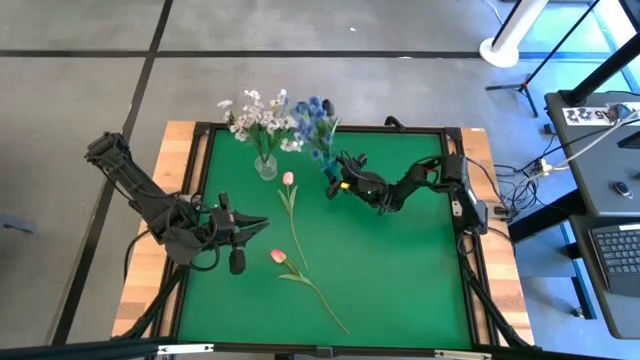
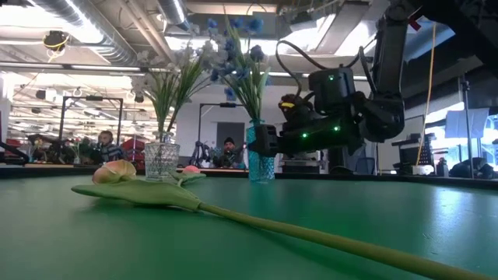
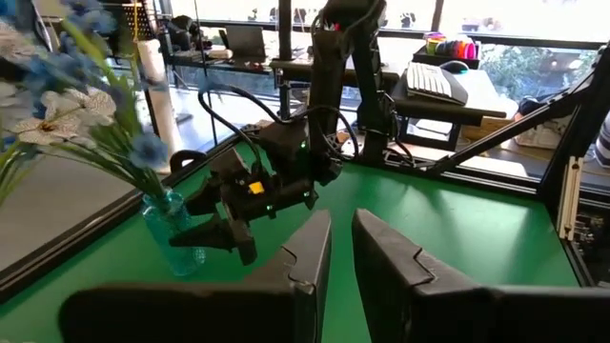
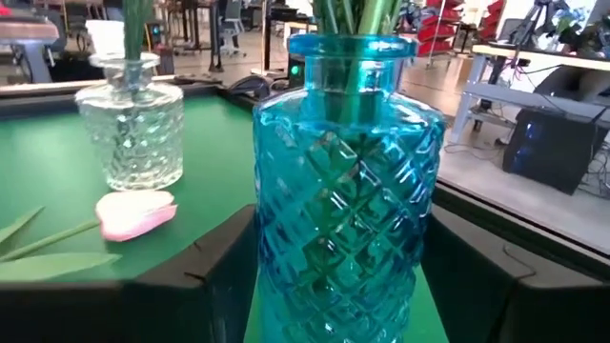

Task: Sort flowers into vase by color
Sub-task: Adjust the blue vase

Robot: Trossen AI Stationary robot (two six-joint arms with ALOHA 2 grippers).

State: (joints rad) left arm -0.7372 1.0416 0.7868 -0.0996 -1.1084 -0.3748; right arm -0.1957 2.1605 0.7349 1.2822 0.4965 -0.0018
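Observation:
A blue glass vase (image 1: 325, 164) (image 4: 348, 171) holds sprays of blue blossoms (image 1: 316, 115). To its left, a clear glass vase (image 1: 266, 167) (image 4: 131, 129) holds sprays of white blossoms (image 1: 258, 118). Two pink tulips lie flat on the green mat: one (image 1: 293, 215) with its head (image 4: 136, 214) near the clear vase, the other (image 1: 305, 282) (image 2: 115, 171) nearer the front edge. My right gripper (image 1: 329, 187) (image 4: 343, 243) is open, with one finger on each side of the blue vase's body. My left gripper (image 1: 262, 226) (image 3: 341, 219) hovers slightly open at the mat's left, touching nothing. My right gripper comes at the blue vase's lower body (image 4: 286, 276) level, from the table's right. One finger (image 4: 205, 276) stands on each side of it. I cannot tell whether they touch the glass. The vase stands upright on the mat.
The mat has a raised black frame (image 1: 455, 130) set on a wooden table. The mat's right and near-right parts (image 1: 410, 270) are bare green. Beyond the table are desks, a laptop (image 1: 615, 250), cables and tripod legs. People sit far off in the room (image 2: 227, 149).

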